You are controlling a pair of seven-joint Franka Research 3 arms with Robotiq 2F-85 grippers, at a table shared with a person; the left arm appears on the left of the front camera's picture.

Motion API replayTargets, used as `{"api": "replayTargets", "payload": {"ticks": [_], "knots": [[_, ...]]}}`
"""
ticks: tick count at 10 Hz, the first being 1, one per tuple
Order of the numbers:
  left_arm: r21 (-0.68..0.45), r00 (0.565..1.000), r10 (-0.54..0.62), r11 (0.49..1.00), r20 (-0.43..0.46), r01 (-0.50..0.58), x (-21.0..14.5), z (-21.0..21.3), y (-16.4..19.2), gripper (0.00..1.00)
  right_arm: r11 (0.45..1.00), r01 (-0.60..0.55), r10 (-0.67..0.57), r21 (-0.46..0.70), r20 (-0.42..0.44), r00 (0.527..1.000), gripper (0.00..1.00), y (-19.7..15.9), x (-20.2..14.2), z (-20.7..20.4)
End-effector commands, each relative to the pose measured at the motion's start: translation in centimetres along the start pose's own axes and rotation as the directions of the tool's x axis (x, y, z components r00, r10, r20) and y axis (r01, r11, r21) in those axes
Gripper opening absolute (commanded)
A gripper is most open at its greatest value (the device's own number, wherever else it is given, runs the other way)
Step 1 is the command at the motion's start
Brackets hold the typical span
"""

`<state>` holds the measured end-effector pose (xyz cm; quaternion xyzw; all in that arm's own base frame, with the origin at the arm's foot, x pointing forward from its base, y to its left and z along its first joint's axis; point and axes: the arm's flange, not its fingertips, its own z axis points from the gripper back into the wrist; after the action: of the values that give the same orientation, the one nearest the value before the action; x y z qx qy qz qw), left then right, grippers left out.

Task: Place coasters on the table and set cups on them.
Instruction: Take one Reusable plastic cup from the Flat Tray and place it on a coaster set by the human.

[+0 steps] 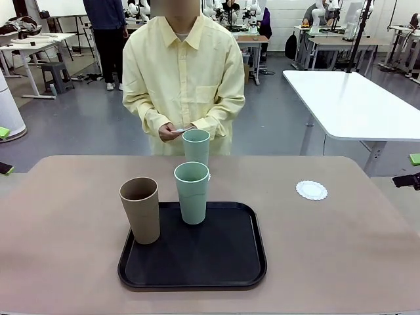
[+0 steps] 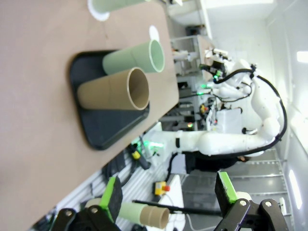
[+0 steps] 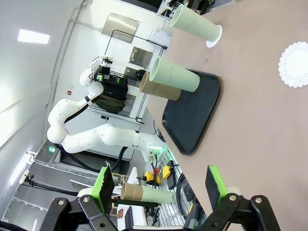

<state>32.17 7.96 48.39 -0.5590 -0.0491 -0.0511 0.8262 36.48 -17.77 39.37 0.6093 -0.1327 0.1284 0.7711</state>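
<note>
Our left hand (image 2: 167,186) and right hand (image 3: 159,175) gape empty; tan cup (image 1: 140,210) and mint cup (image 1: 191,192) stand on the tray (image 1: 220,259), a coaster (image 1: 311,190) to its right.

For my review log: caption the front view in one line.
Tan cup and mint cup on black tray; second mint cup behind it; empty coaster at right.

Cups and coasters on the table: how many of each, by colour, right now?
Mint green cups: 2, near mint cup on the tray, far mint cup on a coaster
Tan cup: 1, on the tray
White coasters: 2, counting the bare coaster
Total: 5
</note>
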Motion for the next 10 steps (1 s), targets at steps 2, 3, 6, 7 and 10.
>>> {"api": "replayTargets", "payload": {"ticks": [2, 3, 6, 7, 10], "knots": [[-0.009, 1.0, -0.019, 1.0, -0.005, 0.019, -0.1, 0.0, 0.0, 1.0, 0.967, -0.212, 0.188, -0.143, -0.168, 0.968, 1.0, 1.7, 3.9, -0.5], [-0.009, 1.0, -0.019, 1.0, -0.005, 0.019, -0.1, 0.0, 0.0, 1.0, 0.938, -0.268, 0.214, -0.218, -0.24, 0.947, 1.0, 3.9, 6.5, -1.0], [-0.009, 1.0, -0.019, 1.0, -0.005, 0.019, -0.1, 0.0, 0.0, 1.0, 0.826, -0.365, 0.218, -0.43, -0.353, 0.91, 1.0, 9.0, 14.7, -5.2], [-0.009, 1.0, -0.019, 1.0, -0.005, 0.019, -0.1, 0.0, 0.0, 1.0, 0.781, -0.453, 0.281, -0.429, -0.407, 0.869, 1.0, 10.1, 16.3, -8.7], [-0.009, 1.0, -0.019, 1.0, -0.005, 0.019, -0.1, 0.0, 0.0, 1.0, 0.603, -0.762, 0.516, -0.235, -0.614, 0.597, 1.0, 13.3, 17.4, -21.5]]}}
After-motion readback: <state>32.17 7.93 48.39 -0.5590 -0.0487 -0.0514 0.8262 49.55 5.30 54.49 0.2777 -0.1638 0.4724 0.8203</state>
